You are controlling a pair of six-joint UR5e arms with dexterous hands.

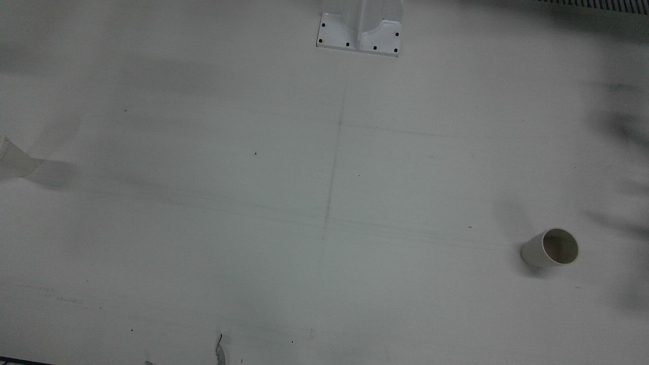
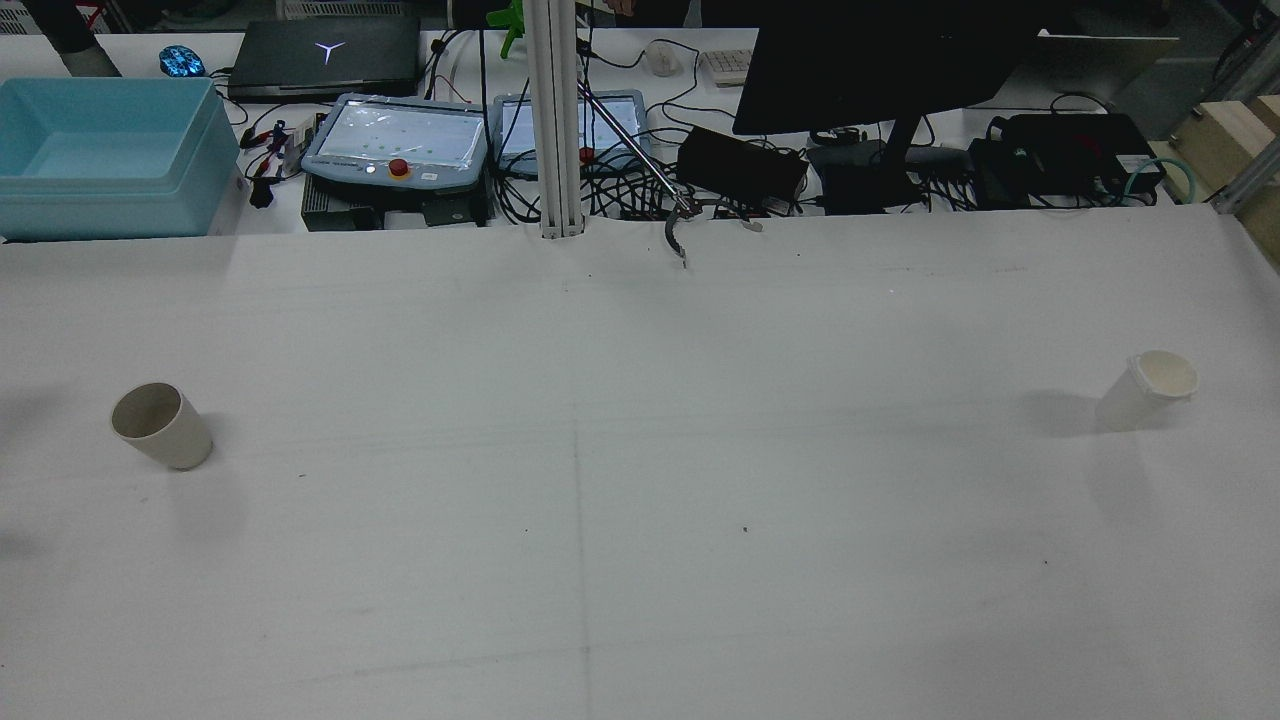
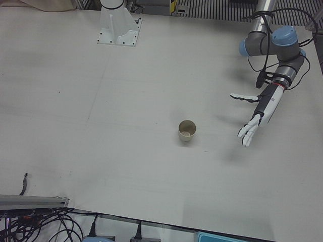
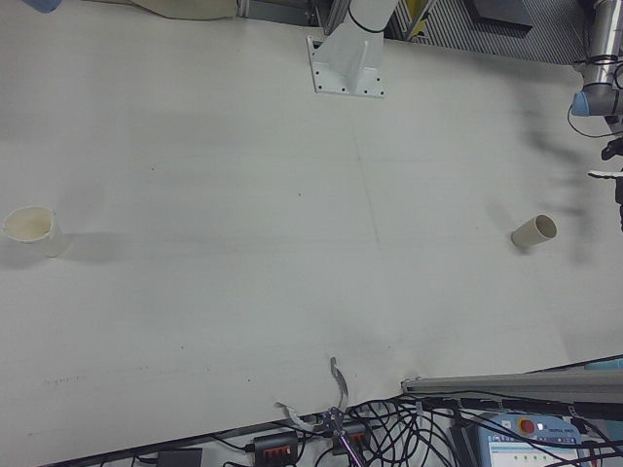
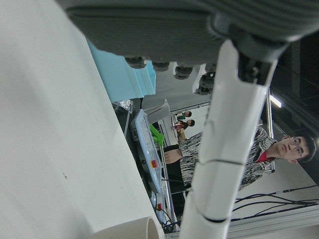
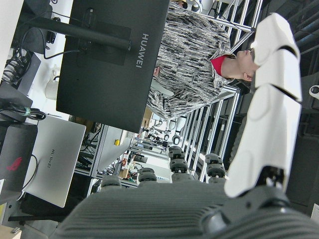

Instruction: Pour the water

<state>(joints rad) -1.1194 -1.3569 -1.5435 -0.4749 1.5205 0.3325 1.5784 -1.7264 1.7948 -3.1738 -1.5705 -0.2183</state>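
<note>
A beige paper cup (image 1: 550, 248) stands upright on the white table, on my left arm's side (image 2: 160, 425) (image 3: 186, 130) (image 4: 533, 232). A translucent white plastic cup (image 2: 1150, 388) stands on my right arm's side (image 4: 34, 232), cut off by the front view's left edge (image 1: 12, 162). My left hand (image 3: 257, 113) is open with its fingers spread, hovering beside the beige cup and apart from it. The left hand view shows one straight finger (image 5: 224, 139) and the cup's rim (image 5: 124, 230). My right hand (image 6: 199, 209) shows only in its own view, one finger (image 6: 269, 109) extended, holding nothing.
An arm pedestal (image 1: 360, 30) stands at the table's robot side. Across the table's far edge are a blue bin (image 2: 110, 150), teach pendants (image 2: 395, 135), a monitor (image 2: 880, 60), cables and an upright post (image 2: 555, 120).
</note>
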